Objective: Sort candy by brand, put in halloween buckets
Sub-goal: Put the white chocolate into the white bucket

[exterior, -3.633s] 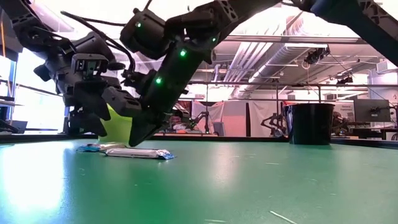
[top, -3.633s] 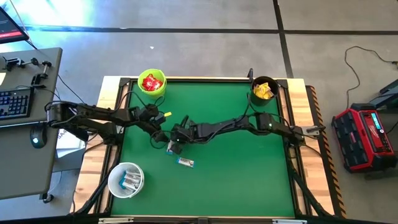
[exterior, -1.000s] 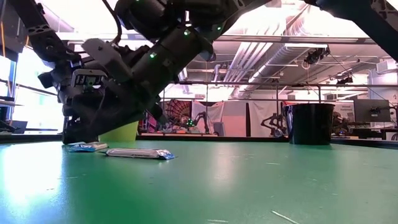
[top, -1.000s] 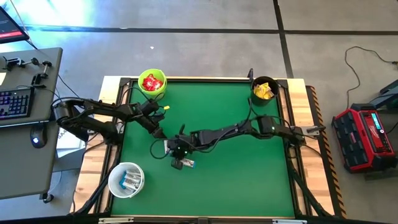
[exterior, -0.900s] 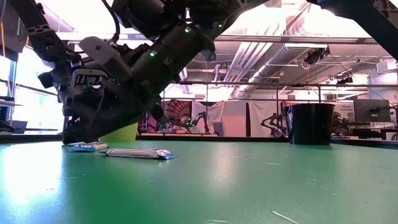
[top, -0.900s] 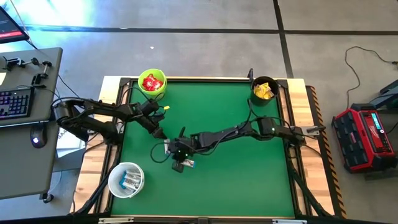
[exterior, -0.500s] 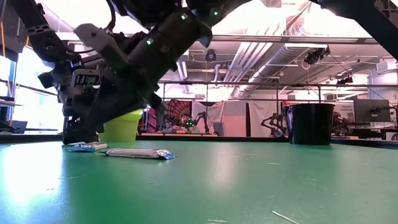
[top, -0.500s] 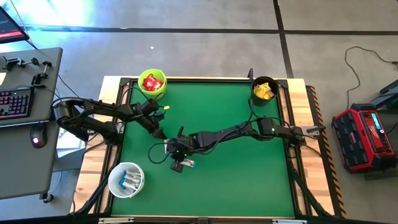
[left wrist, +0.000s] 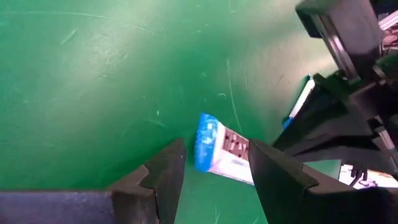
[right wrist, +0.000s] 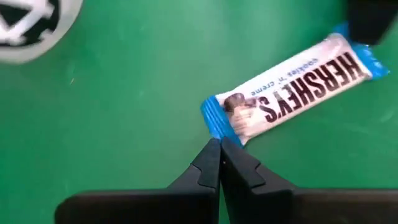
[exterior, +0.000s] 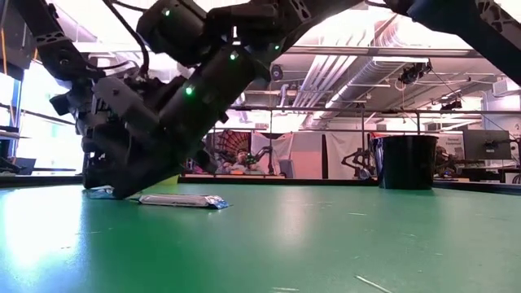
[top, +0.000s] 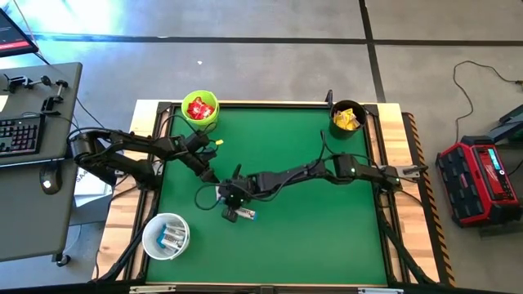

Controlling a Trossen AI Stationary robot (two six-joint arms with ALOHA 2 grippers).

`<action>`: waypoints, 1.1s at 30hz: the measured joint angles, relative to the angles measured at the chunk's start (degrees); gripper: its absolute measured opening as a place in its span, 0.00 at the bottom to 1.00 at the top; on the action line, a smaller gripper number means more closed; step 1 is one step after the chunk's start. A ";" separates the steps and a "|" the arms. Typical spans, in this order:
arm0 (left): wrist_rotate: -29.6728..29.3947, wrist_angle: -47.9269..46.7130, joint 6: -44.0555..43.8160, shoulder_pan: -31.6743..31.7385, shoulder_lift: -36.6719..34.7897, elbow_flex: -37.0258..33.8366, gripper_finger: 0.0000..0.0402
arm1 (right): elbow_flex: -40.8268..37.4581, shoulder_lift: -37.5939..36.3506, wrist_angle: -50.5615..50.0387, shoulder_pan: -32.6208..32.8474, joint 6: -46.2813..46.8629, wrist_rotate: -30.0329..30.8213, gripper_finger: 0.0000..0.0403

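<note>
we see the right tool (right wrist: 219,149) pressed together at a white-and-blue bar (right wrist: 292,90) on the green worktop (top: 310,229); the left tool (left wrist: 211,165) stands apart.

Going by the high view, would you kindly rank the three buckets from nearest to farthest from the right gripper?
From the right gripper:
1. White bucket, near-left corner.
2. Lime green bucket, far-left corner.
3. Black bucket, far-right corner.

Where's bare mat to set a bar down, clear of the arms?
Free: the mat's right half, below the black bucket and the right arm. Crowded: left of centre, where the left gripper and right gripper meet over the white-and-blue bars, near the white bucket.
</note>
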 joint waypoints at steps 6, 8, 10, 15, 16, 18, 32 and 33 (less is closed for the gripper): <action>0.04 0.05 0.06 -0.17 0.00 0.00 0.42 | 0.00 0.03 0.25 -1.45 2.05 2.20 0.00; 0.06 0.05 0.06 -0.19 0.00 0.00 0.42 | 0.00 0.03 0.26 -1.88 2.03 2.23 0.00; 0.12 0.03 0.10 -0.19 0.00 0.00 0.42 | 0.00 0.03 0.26 -2.25 1.82 2.28 0.00; 0.21 0.03 0.26 -0.19 0.00 0.00 0.42 | 0.00 0.03 0.26 -2.98 1.53 2.29 0.00; 0.25 0.09 0.26 -0.19 0.00 0.00 0.42 | 0.00 0.03 0.28 -3.08 1.42 2.28 0.00; 0.42 0.46 0.49 -0.20 0.02 -0.04 0.42 | 0.00 0.03 0.51 -3.13 0.96 2.28 0.00; 2.19 3.03 1.18 0.17 0.20 -0.15 0.31 | 0.00 0.03 0.89 -3.09 -1.59 2.24 0.00; 2.30 3.15 1.20 0.36 0.20 -0.15 0.27 | 0.00 0.03 0.89 -3.09 -1.60 2.24 0.00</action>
